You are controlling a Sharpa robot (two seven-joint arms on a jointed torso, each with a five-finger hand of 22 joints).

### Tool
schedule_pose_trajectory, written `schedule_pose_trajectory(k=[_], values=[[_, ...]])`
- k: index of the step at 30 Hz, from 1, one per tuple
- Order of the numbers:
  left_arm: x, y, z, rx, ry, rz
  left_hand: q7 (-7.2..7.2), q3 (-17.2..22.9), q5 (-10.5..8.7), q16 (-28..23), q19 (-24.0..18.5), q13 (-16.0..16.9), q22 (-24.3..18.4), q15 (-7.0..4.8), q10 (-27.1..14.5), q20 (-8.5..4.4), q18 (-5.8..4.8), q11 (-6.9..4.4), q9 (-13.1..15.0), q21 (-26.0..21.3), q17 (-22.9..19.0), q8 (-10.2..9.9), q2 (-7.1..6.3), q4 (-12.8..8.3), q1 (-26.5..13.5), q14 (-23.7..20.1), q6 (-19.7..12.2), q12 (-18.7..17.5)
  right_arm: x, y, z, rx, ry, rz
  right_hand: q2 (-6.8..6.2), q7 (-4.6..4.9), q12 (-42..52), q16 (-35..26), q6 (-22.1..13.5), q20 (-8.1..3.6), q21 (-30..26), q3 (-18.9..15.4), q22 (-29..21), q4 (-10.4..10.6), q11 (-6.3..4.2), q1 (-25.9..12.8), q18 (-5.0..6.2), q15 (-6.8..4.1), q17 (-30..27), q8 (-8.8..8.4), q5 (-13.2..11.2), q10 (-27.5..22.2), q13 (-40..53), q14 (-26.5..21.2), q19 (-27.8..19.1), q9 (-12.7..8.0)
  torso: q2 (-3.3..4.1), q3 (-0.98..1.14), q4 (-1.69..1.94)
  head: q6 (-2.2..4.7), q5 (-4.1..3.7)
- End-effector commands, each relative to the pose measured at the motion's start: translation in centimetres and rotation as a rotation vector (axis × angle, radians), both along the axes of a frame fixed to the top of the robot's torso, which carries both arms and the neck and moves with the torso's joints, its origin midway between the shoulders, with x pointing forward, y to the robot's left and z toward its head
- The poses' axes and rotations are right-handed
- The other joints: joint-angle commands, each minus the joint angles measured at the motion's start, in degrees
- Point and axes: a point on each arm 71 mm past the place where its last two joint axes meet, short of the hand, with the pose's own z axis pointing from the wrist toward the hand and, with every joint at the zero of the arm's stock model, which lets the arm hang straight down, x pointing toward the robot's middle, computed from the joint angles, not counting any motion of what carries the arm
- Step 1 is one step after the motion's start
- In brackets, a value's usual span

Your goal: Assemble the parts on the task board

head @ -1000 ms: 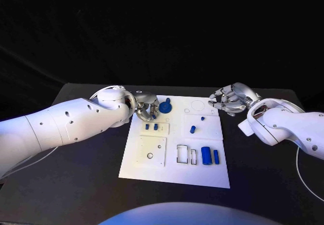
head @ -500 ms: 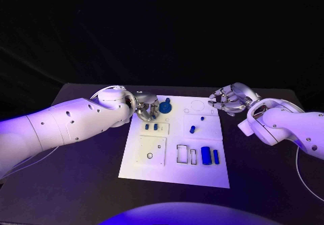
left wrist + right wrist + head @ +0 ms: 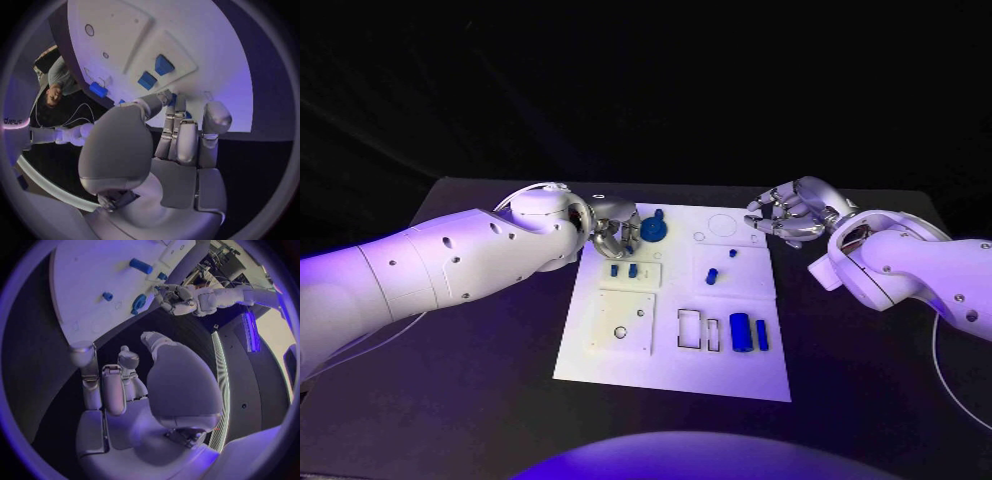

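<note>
The white task board (image 3: pixel 678 352) lies in the middle of the black table. A blue round part (image 3: pixel 653 230) sits tilted at the board's far left corner, and my left hand (image 3: pixel 612 233) pinches a small blue peg beside it between thumb and fingertips. The right wrist view shows the round part (image 3: pixel 138 303) beside my left hand (image 3: pixel 175 296). Two small blue pieces (image 3: pixel 623 270) stand in a raised plate near that hand. Two short blue pegs (image 3: pixel 713 275) lie mid-board, and two blue cylinders (image 3: pixel 749 333) lie near the board's right edge. My right hand (image 3: pixel 792 212) hovers off the board's far right corner, fingers loosely bent, holding nothing.
A raised white plate (image 3: pixel 623 322) with small holes takes up the board's near left. Two rectangular slots (image 3: pixel 692 329) lie beside the cylinders. An outlined circle (image 3: pixel 723 225) marks the far right of the board. Bare black table (image 3: pixel 473 380) surrounds the board on all sides.
</note>
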Motion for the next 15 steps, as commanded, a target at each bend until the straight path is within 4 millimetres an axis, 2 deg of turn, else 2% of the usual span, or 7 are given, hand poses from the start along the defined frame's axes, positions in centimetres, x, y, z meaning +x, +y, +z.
schedule_pose_trajectory(k=[1, 7, 15], values=[[-0.30, -0.03, -0.65, 0.026, 0.041, -0.003, 0.08, -0.4, 0.09, 0.2, -0.4, 0.1, 6.8, -0.20, 0.0, -0.18, -0.45, 0.14, -0.1, -0.3, -0.4, -0.8, 0.11, 0.1, -0.5, 0.1, -0.2, -0.7, -0.03, 0.10, 0.01, -0.001, -0.005, 0.013, -0.22, -0.09, -0.3, -0.3, -0.4, -0.16, -0.3, 0.3, 0.0, 0.1, 0.03, -0.2, 1.18, -0.35, 1.8, 0.33, 0.3, 0.1, 0.0, 2.2, -0.3, 0.1, -0.01, -0.02, -0.02, 0.05, -0.08], [-0.34, -0.07, -0.66, 0.029, 0.044, -0.002, 0.54, -0.6, 0.23, -0.1, -0.7, 0.0, 6.7, 0.15, -0.5, 0.06, -0.40, 0.59, -0.5, -0.8, -1.2, -2.7, -0.24, 0.3, -0.9, -0.3, -1.8, -1.8, 0.02, 0.01, 0.01, 0.001, -0.008, 0.011, -0.25, -0.10, -0.3, -0.3, -0.4, -0.17, -0.2, 0.4, 0.0, 0.1, 0.02, -0.2, 1.17, -0.35, 1.9, 0.34, 0.3, 0.2, 0.0, 2.2, -0.3, 0.1, -0.07, -0.04, 0.08, 0.09, -0.14], [-0.33, -0.10, -0.61, 0.024, 0.038, -0.001, 0.81, -0.9, 0.94, -0.2, -1.0, 0.0, 6.6, 0.40, -0.9, 0.33, -0.32, 0.84, -1.1, -1.2, -1.9, -4.9, -1.00, 0.6, -1.8, -0.7, -4.0, -3.0, 0.14, -0.32, -0.15, -0.001, -0.012, 0.004, -0.26, -0.10, -0.2, -0.3, -0.4, -0.17, -0.3, 0.5, 0.0, 0.1, 0.02, -0.1, 1.18, -0.36, 1.9, 0.35, 0.3, 0.2, 0.0, 2.2, -0.3, 0.1, -0.07, -0.03, 0.04, 0.25, -0.05]])
